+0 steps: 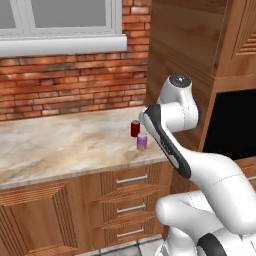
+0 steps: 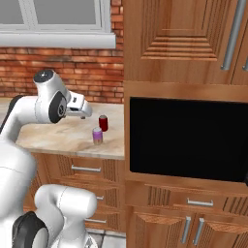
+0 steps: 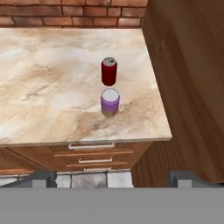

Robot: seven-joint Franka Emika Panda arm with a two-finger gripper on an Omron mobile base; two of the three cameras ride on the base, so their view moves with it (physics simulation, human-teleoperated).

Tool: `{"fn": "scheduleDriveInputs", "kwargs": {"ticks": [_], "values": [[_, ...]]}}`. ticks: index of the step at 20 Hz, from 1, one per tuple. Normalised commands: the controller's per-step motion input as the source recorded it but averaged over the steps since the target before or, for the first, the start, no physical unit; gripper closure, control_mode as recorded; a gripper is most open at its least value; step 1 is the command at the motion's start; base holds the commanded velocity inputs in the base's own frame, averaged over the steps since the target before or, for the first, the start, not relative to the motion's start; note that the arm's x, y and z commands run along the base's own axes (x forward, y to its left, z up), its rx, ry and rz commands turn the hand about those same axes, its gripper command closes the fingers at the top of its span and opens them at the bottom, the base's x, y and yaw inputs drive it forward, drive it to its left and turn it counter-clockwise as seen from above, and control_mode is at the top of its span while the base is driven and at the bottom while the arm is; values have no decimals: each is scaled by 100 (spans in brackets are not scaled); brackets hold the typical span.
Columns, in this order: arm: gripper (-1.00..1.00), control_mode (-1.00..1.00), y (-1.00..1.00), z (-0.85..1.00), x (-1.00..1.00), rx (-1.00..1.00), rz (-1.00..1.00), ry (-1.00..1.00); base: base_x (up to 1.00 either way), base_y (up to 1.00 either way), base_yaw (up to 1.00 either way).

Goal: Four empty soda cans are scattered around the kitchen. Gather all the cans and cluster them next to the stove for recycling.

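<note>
Hand view first: I'm looking down along my pincer (image 3: 112, 177) at a marble bench (image 3: 52, 87), and my two finger tips stand far apart at the bottom corners, spread wide with nothing between them. Out ahead, well clear of the tips, a red soda can (image 3: 109, 71) stands upright on the bench, silver top up. Just in front of it, nearer to me and nearer the bench's front edge, stands a purple can (image 3: 110, 102) with a pale top, also upright; the two look just beside each other, and I cannot tell whether they touch. Both sit toward the end of the bench that meets a tall wooden cabinet wall (image 3: 192, 78). A brick wall (image 3: 74, 13) runs along the back, and drawers (image 3: 92, 153) with metal handles sit below the bench's front edge.

Over to the left base view: my arm (image 1: 175, 140) bends across the right side, and past it the red can (image 1: 135, 128) and the purple one (image 1: 142, 141) stand near the bench's right end, the purple one closer to the front edge. A window sill (image 1: 60, 45) runs above the brick.

Right base view now: same pair, red can (image 2: 103, 122) behind, purple can (image 2: 98, 135) in front, with my hand held above the bench to their left, apart from both. To the right of the cans, set into the wooden cabinetry, is a dark oven front (image 2: 186, 140).
</note>
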Motion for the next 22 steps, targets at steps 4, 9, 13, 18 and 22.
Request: {"fn": "scheduleDriveInputs", "kwargs": {"ticks": [4, 9, 13, 18, 22], "values": [[-100, -100, -9, -28, 25, 3, 0, 4, 0, 0, 0], [-100, -100, -7, -27, 29, 1, 0, 4, 0, 0, 0], [-100, -100, -3, -18, 28, 0, 0, 8, 0, 0, 0], [-100, -100, -2, -17, 31, 0, 0, 8, 0, 0, 0], [-100, -100, 0, -13, 25, 0, 0, 9, 0, 0, 0]]}}
